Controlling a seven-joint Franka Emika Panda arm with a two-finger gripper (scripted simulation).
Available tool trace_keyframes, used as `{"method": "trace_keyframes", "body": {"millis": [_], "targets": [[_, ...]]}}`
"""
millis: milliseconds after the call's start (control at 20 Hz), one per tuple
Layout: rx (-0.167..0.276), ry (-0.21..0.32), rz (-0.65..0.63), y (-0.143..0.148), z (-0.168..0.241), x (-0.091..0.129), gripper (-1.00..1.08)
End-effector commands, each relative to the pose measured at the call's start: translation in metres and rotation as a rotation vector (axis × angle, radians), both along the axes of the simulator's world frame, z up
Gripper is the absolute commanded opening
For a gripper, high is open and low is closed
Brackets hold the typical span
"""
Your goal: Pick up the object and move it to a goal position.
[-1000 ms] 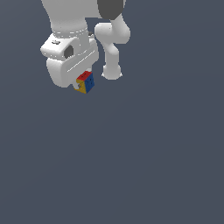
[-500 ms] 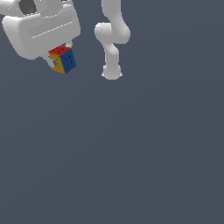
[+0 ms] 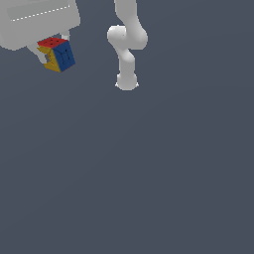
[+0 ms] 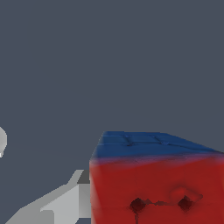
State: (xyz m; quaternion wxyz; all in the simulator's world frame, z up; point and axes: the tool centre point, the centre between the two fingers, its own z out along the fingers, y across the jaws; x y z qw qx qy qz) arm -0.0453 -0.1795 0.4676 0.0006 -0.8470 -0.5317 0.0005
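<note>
My gripper (image 3: 54, 49) sits at the upper corner on the exterior view's left, its white body cut off by the frame edge. It is closed on the cube (image 3: 57, 54), which hangs just beneath the white housing, clear of the grey surface (image 3: 149, 173) below. One finger (image 3: 35, 51) shows as a pale sliver against the cube's side toward the exterior view's left; the other I cannot make out.

The cube is tilted, with three faces showing: red on top, blue toward the exterior view's right, and yellow-orange toward the left and below. Dark marks sit on each of them.

In the wrist view the cube (image 4: 157, 188) fills the near corner, a red face with two dark pits toward the camera and a blue face beyond it. A grey-white finger (image 4: 65, 203) lies against its side, touching it.

My arm's base column (image 3: 126, 54) stands well apart from the cube, toward the exterior view's right, with its foot (image 3: 126, 83) on the grey surface.
</note>
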Motion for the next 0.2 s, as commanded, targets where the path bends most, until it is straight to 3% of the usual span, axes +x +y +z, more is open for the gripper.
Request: {"method": "trace_keyframes", "body": {"millis": [0, 150], "targets": [[-0.001, -0.001, 0.001, -0.0019, 0.0042, 0.0005, -1.00], [-0.001, -0.001, 0.001, -0.0025, 0.0051, 0.0008, -1.00]]}}
